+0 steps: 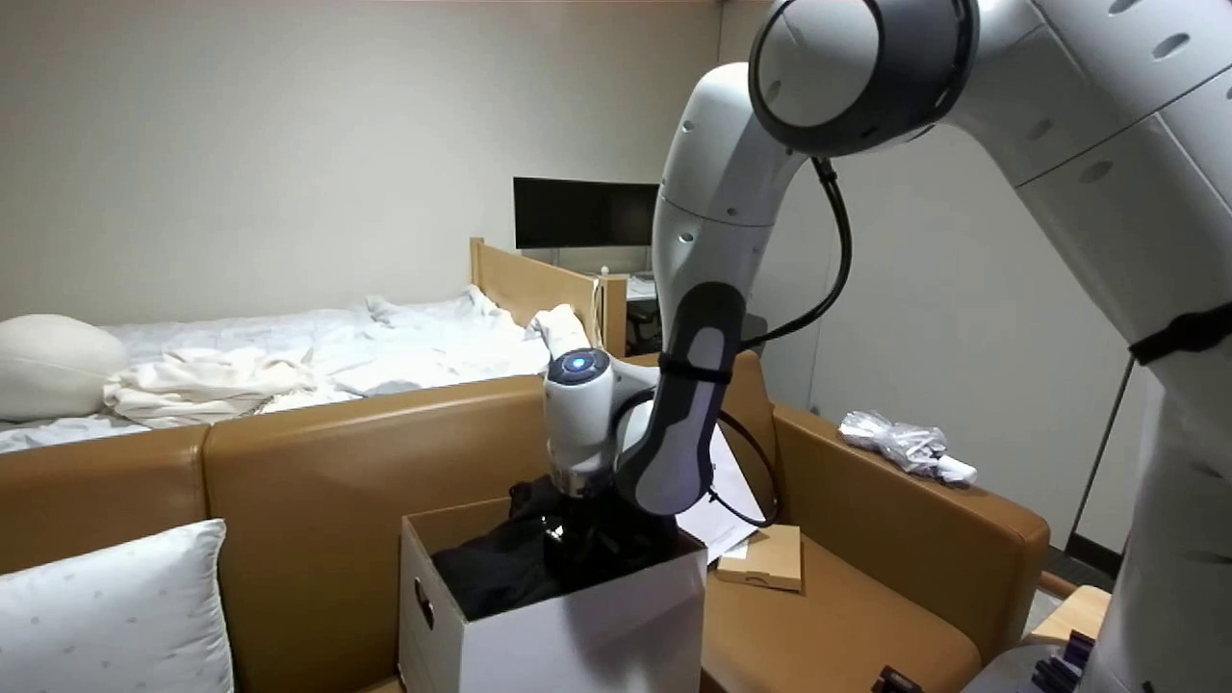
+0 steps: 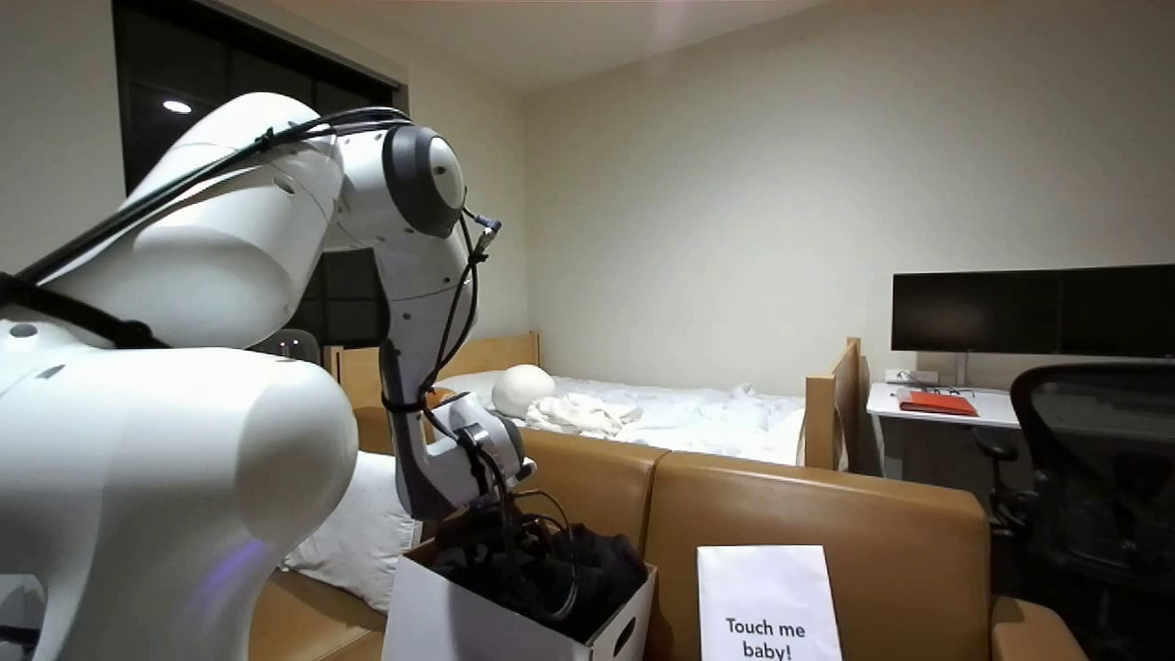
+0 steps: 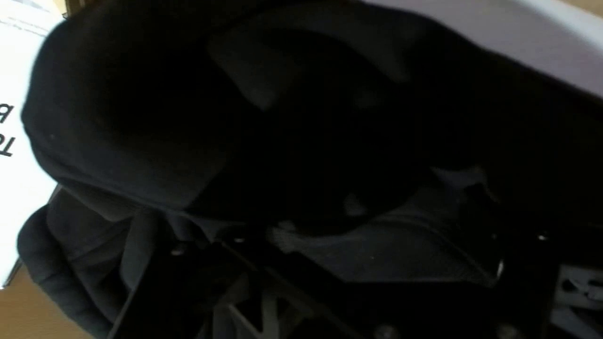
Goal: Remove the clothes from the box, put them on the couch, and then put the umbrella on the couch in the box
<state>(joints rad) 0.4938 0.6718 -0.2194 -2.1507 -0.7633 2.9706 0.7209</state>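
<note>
The gripper (image 3: 362, 249) points down into the box (image 1: 577, 654), its jaws spread wide with the black clothes (image 1: 496, 568) showing between them; black on black, I cannot tell whether the gripper touches them. In both exterior views the clothes fill the box and heap above its rim. The box stands before the backrest (image 2: 900, 523) of the couch (image 1: 366, 462), its base out of frame. Just beside it, a sheet (image 2: 766, 597) reading "Touch me baby!" leans on the backrest, and near that a flat brown carton (image 1: 770, 558) lies on the seat (image 1: 837, 626). On the box's other side rests a white pillow (image 1: 125, 616). A plastic-wrapped bundle (image 1: 900, 445) with a white end lies along the top of the armrest (image 1: 924, 558). Behind the couch is a bed (image 1: 539, 279) with rumpled white sheets (image 1: 423, 342) and a rounded white thing (image 2: 523, 390); beyond the bed's end, a white surface (image 2: 884, 401) bears a red folder (image 2: 936, 404), with dark screens (image 2: 982, 312) above and a black chair (image 2: 1092, 459) beside it
</note>
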